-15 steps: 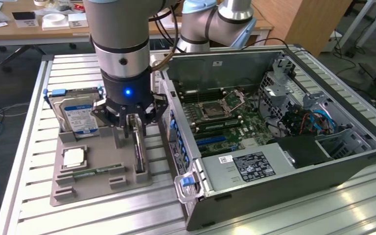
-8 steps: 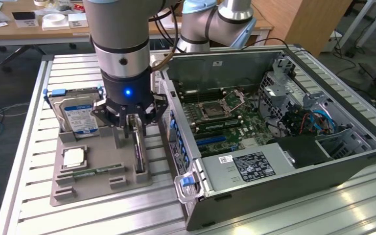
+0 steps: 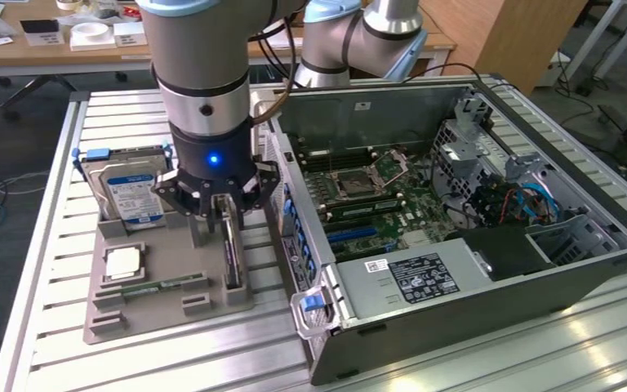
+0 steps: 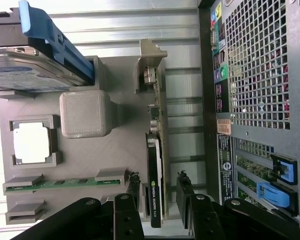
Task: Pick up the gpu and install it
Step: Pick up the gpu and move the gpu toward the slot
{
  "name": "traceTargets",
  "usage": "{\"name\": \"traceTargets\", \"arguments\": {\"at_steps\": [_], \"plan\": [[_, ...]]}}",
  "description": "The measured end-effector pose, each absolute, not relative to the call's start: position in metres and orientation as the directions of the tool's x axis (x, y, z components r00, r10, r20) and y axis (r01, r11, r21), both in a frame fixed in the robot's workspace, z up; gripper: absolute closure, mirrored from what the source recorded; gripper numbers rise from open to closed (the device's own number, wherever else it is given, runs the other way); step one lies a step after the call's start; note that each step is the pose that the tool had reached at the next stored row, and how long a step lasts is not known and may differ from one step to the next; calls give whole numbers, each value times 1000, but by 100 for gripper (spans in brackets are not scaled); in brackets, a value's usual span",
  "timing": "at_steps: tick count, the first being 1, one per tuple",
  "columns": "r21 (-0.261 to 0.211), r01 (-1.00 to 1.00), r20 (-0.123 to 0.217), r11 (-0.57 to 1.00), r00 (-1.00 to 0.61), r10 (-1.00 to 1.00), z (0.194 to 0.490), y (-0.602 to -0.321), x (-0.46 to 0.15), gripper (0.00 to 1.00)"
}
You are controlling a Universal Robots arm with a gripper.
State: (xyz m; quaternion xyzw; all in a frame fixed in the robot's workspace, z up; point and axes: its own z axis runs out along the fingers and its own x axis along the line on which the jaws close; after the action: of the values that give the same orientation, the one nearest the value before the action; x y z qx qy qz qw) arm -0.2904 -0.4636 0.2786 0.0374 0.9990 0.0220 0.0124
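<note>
The gpu point(image 3: 233, 257) is a thin dark card standing on its edge in a slot of the grey holder tray point(image 3: 161, 314). In the wrist view the gpu point(image 4: 155, 165) shows a black face and a silver bracket at its far end. My gripper point(image 3: 224, 214) hangs directly over the card, lowered around its near end. Seen from the wrist, the gripper point(image 4: 158, 177) is open, with one finger on each side of the card and a small gap on both sides. Nothing is held.
The tray also carries a blue-labelled hard drive point(image 3: 128, 192), a square processor chip point(image 3: 123, 263) and a green memory stick point(image 3: 161, 286). The open computer case point(image 3: 488, 310) lies close at the exterior view's right, motherboard point(image 3: 368, 196) exposed. A second arm point(image 3: 368, 33) stands behind.
</note>
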Motion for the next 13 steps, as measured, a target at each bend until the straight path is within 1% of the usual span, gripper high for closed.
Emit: {"name": "traceTargets", "arguments": {"at_steps": [5,13], "plan": [[45,74,-24,996,-997,75,278,-464,-290,57],[45,74,-23,996,-997,75,266,-464,-290,57]]}}
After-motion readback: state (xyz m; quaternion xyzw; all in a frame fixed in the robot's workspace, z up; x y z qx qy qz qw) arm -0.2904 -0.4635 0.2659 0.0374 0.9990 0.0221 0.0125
